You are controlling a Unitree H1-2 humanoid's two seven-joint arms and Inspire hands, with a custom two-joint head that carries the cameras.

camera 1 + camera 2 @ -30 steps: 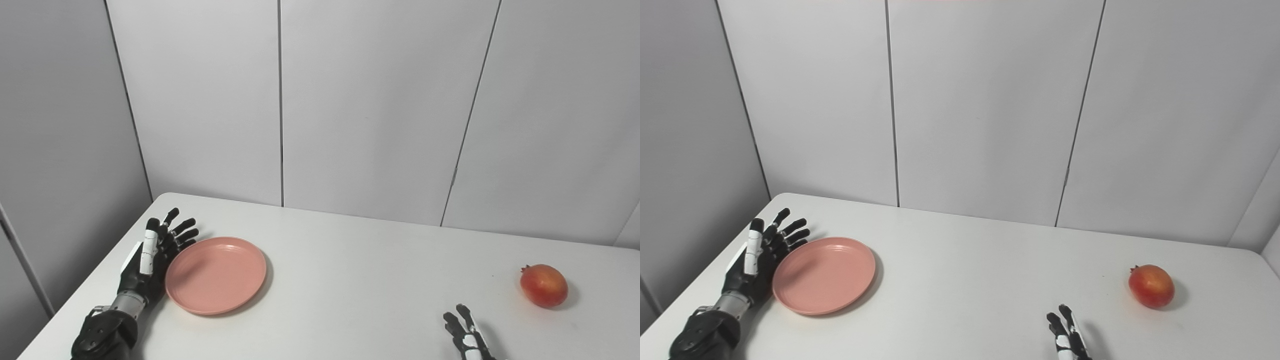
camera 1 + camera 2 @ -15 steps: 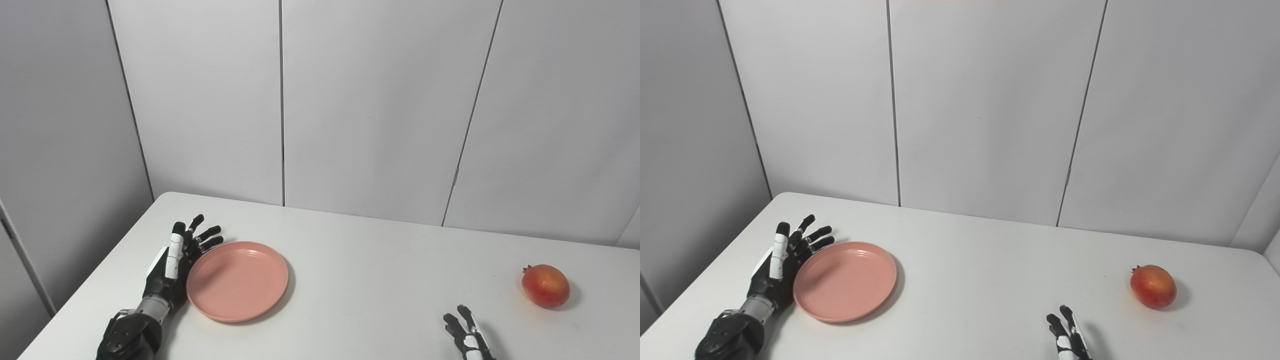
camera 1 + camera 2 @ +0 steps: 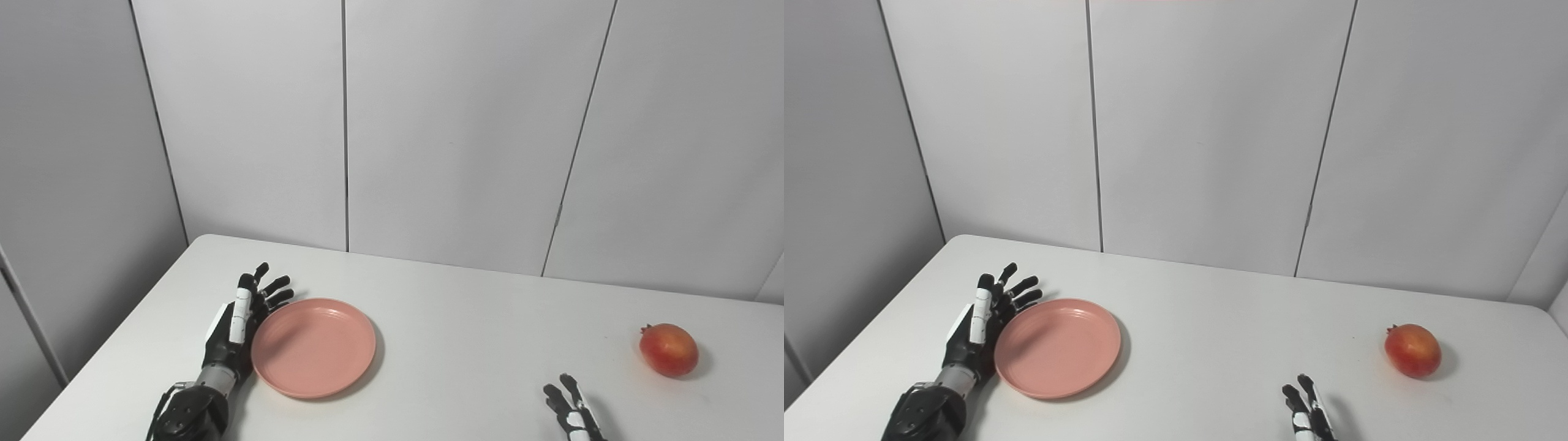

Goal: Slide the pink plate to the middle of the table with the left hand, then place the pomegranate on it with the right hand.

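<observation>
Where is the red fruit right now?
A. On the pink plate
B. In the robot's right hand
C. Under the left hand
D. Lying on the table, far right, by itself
D: the fruit lies on the table, apart from the plate and the right hand.

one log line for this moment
left hand: open, against pink plate rim | right hand: open, idle | pomegranate: on table, right
</observation>
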